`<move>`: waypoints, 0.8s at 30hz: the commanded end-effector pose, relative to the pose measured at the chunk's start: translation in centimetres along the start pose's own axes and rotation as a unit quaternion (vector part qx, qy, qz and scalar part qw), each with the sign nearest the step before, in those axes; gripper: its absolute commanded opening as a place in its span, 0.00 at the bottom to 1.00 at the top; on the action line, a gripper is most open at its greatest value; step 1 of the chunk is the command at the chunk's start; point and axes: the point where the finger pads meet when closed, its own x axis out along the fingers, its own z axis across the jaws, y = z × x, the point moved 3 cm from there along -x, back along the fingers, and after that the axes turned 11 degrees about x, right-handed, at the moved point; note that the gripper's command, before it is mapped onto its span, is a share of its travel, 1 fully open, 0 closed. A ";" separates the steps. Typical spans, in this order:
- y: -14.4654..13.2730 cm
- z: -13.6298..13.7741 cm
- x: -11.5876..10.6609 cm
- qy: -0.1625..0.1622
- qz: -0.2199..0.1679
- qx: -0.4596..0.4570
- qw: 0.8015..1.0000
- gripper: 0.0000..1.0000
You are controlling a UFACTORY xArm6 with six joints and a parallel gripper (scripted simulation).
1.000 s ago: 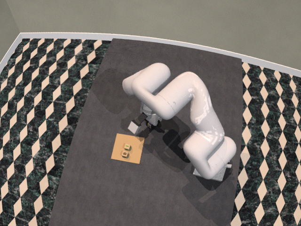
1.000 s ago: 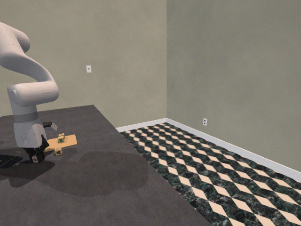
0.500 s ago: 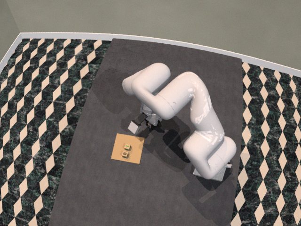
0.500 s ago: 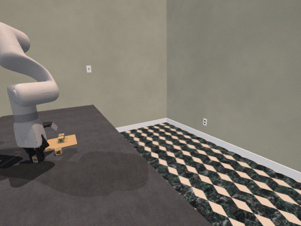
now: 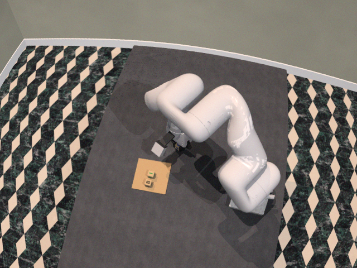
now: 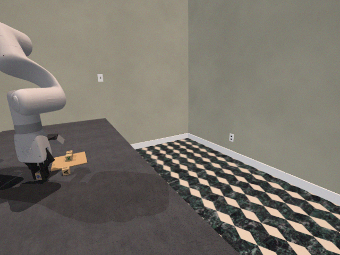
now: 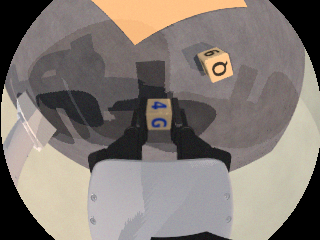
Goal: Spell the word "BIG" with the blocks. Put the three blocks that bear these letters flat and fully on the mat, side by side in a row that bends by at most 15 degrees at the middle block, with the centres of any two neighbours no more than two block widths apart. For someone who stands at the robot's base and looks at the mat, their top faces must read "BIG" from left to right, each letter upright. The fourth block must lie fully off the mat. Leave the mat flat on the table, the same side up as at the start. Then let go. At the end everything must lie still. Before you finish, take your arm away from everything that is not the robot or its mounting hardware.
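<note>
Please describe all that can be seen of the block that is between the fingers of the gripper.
The small light wooden cube block shows a blue G on the face towards the wrist camera and a blue 4 on the face beyond it; the exterior view shows a blue patch on one side. The black fingers of the gripper clamp it on two opposite sides. It stands low over the dark grey table, off the orange mat.

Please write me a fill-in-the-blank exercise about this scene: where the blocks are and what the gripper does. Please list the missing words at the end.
1. The gripper is shut on the block whose top face shows the letter ____.
2. In the top view, ____ blocks lie on the orange mat.
3. The block with the Q lies ____ the mat, on the table.

Missing words: G; two; off
</note>
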 end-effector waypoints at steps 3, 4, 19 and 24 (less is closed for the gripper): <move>0.0 0.1 -3.7 -0.002 0.000 0.000 1.000 0.21; 0.0 0.1 -4.5 -0.002 0.000 0.000 1.000 0.21; 0.0 0.1 -8.6 -0.002 0.000 0.000 1.000 0.21; 0.2 0.1 -8.7 -0.002 0.000 -0.003 1.000 0.21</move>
